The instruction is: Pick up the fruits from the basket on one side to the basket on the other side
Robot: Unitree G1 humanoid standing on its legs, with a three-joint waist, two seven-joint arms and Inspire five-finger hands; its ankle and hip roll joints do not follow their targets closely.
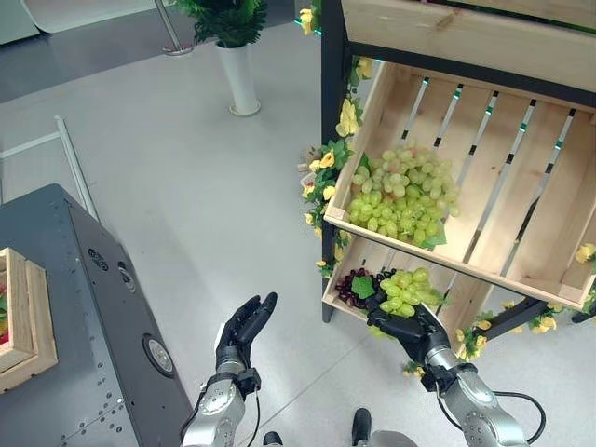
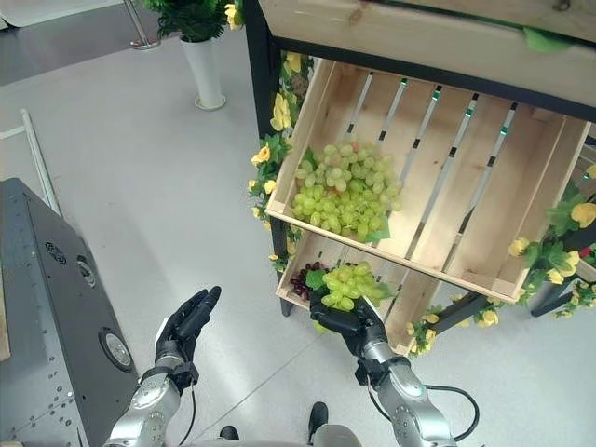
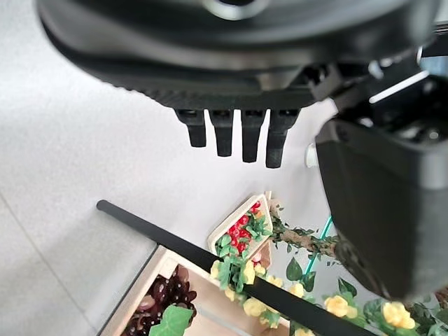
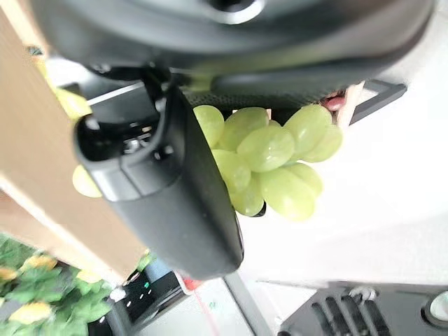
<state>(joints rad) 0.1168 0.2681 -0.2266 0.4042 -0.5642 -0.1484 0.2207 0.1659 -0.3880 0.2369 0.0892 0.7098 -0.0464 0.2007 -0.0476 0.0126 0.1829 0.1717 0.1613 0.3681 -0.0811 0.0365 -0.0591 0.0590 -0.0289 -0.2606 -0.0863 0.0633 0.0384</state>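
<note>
One bunch of green grapes sits in the right hand, whose fingers and thumb are curled round it from below, just at the front lip of the lower crate that also holds dark grapes. My worry is the hold itself: in the right wrist view the thumb crosses only part of the cluster and several berries bulge free past it, so a quick swing could shed loose grapes or let the whole bunch roll out of the palm. Lifting straight up looks risky too, since the upper crate overhangs close above with its own heap of green grapes, and its front board could catch the bunch or the wrist. The black post of the stand and its yellow flower garland stand just to the left of the hand, another thing to snag. Open room lies toward the robot and across the bare grey floor. The left hand hangs over that floor with fingers straight and holding nothing. The likely target, a wooden basket on the dark counter, lies well apart at the far left, so the counter's near edge must be cleared on the way.
</note>
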